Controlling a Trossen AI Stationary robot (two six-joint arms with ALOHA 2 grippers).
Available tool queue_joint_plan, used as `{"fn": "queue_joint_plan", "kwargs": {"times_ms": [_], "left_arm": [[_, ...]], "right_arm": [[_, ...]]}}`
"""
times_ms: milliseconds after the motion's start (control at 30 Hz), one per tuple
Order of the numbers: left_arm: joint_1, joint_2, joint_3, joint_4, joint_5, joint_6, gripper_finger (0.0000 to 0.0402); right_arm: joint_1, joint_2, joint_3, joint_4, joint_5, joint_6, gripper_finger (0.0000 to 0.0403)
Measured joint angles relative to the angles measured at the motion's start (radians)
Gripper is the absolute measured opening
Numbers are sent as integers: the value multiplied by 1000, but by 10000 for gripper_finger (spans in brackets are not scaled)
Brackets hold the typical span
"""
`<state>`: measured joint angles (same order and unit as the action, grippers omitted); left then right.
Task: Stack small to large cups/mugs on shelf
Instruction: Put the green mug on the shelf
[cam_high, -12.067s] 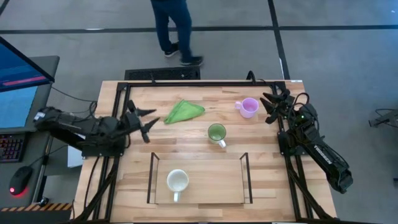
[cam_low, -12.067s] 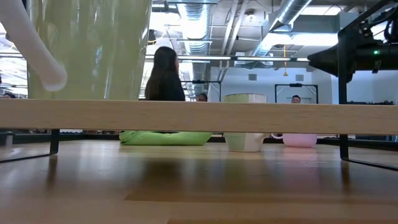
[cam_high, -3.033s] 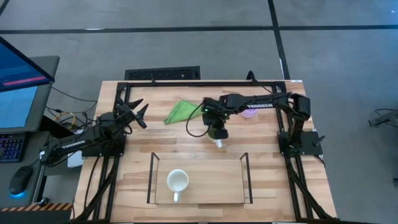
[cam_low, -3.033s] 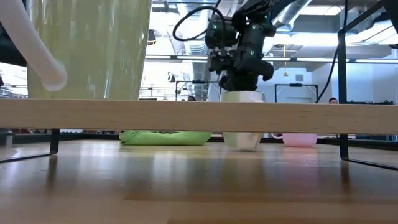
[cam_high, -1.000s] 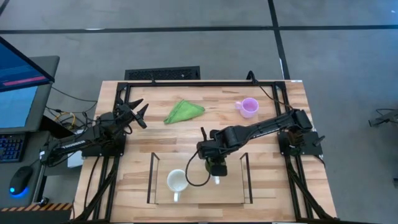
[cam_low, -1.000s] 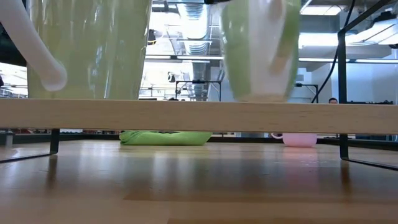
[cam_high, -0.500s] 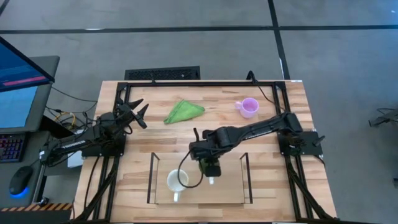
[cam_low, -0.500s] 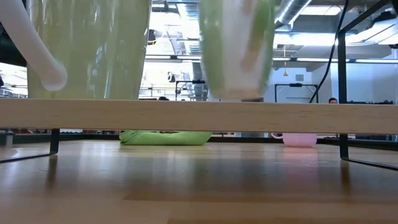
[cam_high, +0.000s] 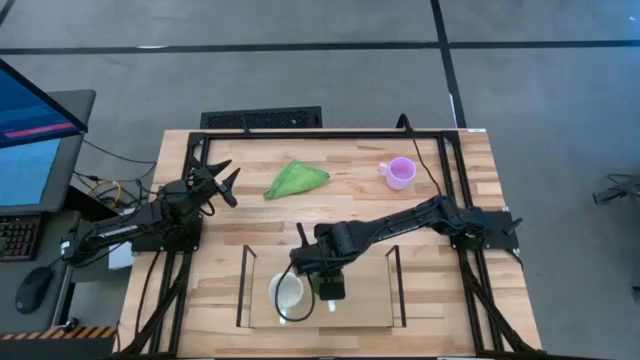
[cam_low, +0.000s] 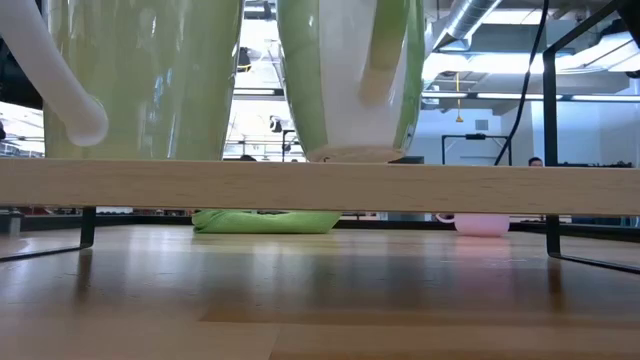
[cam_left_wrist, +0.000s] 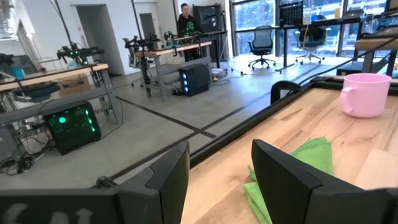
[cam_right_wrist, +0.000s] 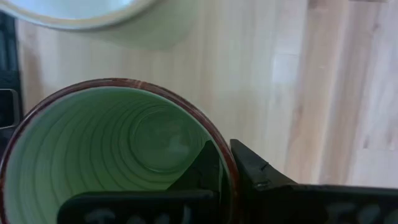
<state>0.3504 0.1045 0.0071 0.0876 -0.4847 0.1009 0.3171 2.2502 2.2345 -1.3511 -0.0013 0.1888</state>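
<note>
The green mug (cam_low: 345, 70) hangs or stands at the shelf's (cam_high: 365, 300) clear top, close to the right of the white mug (cam_high: 287, 292), which stands on that top on its base. My right gripper (cam_high: 327, 284) is shut on the green mug and hides most of it from above. The light purple mug (cam_high: 400, 172) stands on the table at the far right. My left gripper (cam_high: 222, 183) waits open at the table's left side, touching nothing. My right gripper pinches the green mug's rim (cam_right_wrist: 229, 167), one finger (cam_right_wrist: 202, 171) inside the mug and one (cam_right_wrist: 261, 177) outside its wall. The fingers come from above, pointing down. The mug stays upright, its base (cam_low: 350, 155) at the shelf top; whether it touches, I cannot tell.
A green cloth (cam_high: 296, 178) lies on the table at the far middle. The shelf's black side frames (cam_high: 243, 285) stand at each end of the top, with bare top to the right of the green mug. A person shows far off in the room (cam_left_wrist: 185, 9).
My right gripper has carried the green mug toward the table's left and near edges, over the shelf top, up beside the white mug. The mug has stayed upright. The left arm has moved and come lower.
</note>
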Motion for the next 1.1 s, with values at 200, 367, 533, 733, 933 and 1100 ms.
{"fn": "queue_joint_plan", "kwargs": {"times_ms": [200, 367, 533, 733, 933, 1100], "left_arm": [[0, 0, 0, 0, 1, -1, 167], [0, 1, 0, 0, 1, -6, 167], [0, 1, 0, 0, 1, -6, 167], [0, 1, 0, 0, 2, -6, 167], [0, 1, 0, 0, 2, -6, 167], [0, 1, 0, 0, 2, -4, 167]], "right_arm": [[26, 16, 15, 1, 3, 44, 29], [42, 16, 16, 8, 32, 56, 29], [50, 16, 16, 10, 56, 58, 29], [47, 16, 16, 17, 60, 74, 29], [52, 29, 18, 28, 75, 89, 29], [53, 37, 16, 31, 63, 111, 29]]}}
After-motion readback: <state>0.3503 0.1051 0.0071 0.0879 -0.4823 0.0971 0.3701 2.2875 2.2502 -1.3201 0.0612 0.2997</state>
